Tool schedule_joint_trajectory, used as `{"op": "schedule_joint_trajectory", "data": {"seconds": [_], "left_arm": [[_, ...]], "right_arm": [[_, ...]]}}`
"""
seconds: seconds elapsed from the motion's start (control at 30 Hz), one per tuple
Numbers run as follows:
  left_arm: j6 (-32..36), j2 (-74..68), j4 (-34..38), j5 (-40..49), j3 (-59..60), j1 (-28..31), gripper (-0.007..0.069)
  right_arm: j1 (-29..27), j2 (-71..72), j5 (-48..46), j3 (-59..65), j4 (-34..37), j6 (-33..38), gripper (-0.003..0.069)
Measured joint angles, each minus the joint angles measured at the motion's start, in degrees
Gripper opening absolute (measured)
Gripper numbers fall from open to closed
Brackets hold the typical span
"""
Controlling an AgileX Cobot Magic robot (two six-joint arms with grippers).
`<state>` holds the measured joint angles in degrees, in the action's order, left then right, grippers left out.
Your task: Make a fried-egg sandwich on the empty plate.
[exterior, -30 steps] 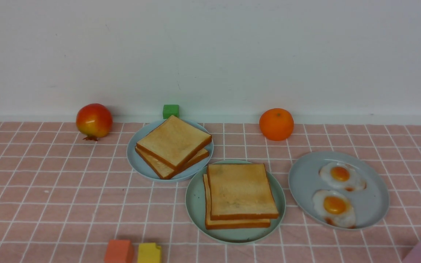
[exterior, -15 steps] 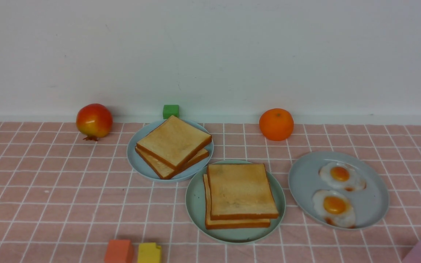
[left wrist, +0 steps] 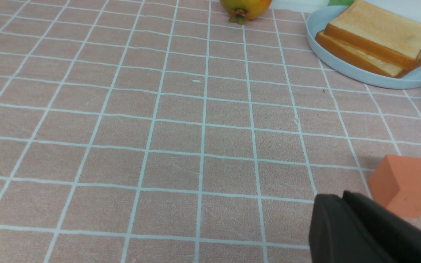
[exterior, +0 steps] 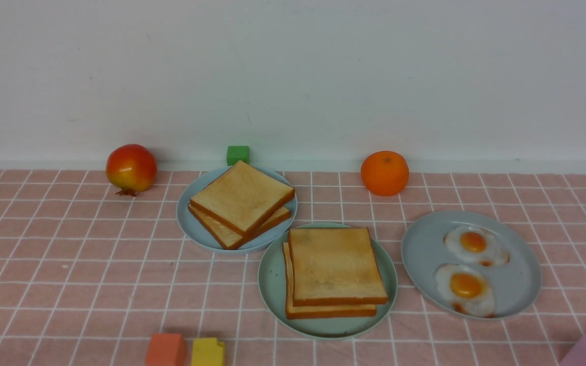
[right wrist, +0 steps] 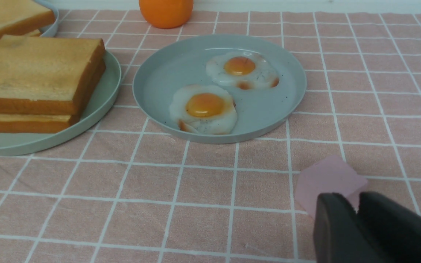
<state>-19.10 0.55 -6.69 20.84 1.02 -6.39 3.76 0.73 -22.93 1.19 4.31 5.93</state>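
The mint-green plate (exterior: pixel 272 284) sits at front centre and holds two stacked toast slices (exterior: pixel 333 264); no egg shows between them. They also show in the right wrist view (right wrist: pixel 31 69). Two fried eggs (exterior: pixel 466 287) lie on the grey-blue plate (exterior: pixel 425 264) to its right. Neither gripper shows in the front view. My left gripper (left wrist: pixel 342 197) is shut and empty, low over the cloth beside an orange block (left wrist: pixel 402 184). My right gripper (right wrist: pixel 355 204) is part open and empty, just over a pink block (right wrist: pixel 327 180).
A second grey-blue plate (exterior: pixel 191 223) at back left holds another toast pile (exterior: pixel 242 195). A pomegranate (exterior: pixel 130 168), green cube (exterior: pixel 237 154) and orange (exterior: pixel 384 173) stand along the wall. Orange (exterior: pixel 165 349), yellow (exterior: pixel 207 352) and pink (exterior: pixel 585 352) blocks line the front edge.
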Motion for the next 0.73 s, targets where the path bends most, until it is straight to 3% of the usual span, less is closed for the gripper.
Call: {"op": "schedule_joint_trajectory", "data": {"seconds": [0.73], "left_arm": [[0.00,0.00,0.00,0.00,0.00,0.00,0.0088]], "right_arm": [[0.00,0.00,0.00,0.00,0.00,0.00,0.0162]]}}
